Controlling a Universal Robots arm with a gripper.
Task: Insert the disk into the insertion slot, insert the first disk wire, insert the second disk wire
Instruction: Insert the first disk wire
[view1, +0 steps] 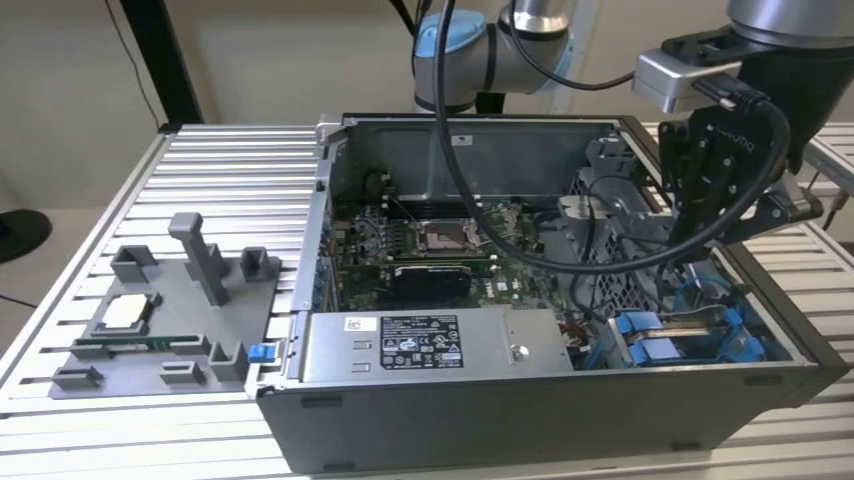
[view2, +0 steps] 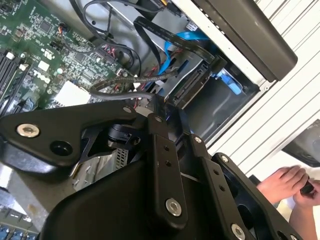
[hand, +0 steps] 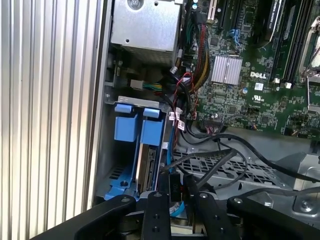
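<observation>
A slatted metal surface (view1: 227, 170) carries an open computer case (view1: 534, 420), which takes up most of the exterior view. The arm (view1: 454, 50) reaches over the case from behind and drops its hand (view1: 697, 235) into the end at the exterior view's right. A thick black cable (view1: 534, 255) sags from the arm in a loop across the motherboard (view1: 427, 245) and in front of the hand.

A grey labelled power-supply box (view1: 427, 345) lies along the near wall, just beside the insertion slot (view1: 747, 335). On the surface at the exterior view's left, well apart from the case, sits a grey fixture (view1: 174, 320) with small parts on it.

In the first wrist view the disk (hand: 149, 170) stands on edge inside the insertion slot (hand: 112, 172). Its blue carrier tabs (hand: 137, 125) point toward the power-supply box (hand: 145, 25). The hand (hand: 180, 185) hovers just beside the disk's edge, over a perforated cage (hand: 235, 167) crossed by several black wires (hand: 215, 160).

The hand is closed; whether it has hold of anything, I cannot tell. Its tip is lost among the dark cables.

In the second wrist view the hand (view2: 167, 107) sits near a flat black cable (view2: 155, 30) and a blue cable (view2: 195, 36) that run toward the slot. A person's two hands are outside the case, beyond the surface's edge.
</observation>
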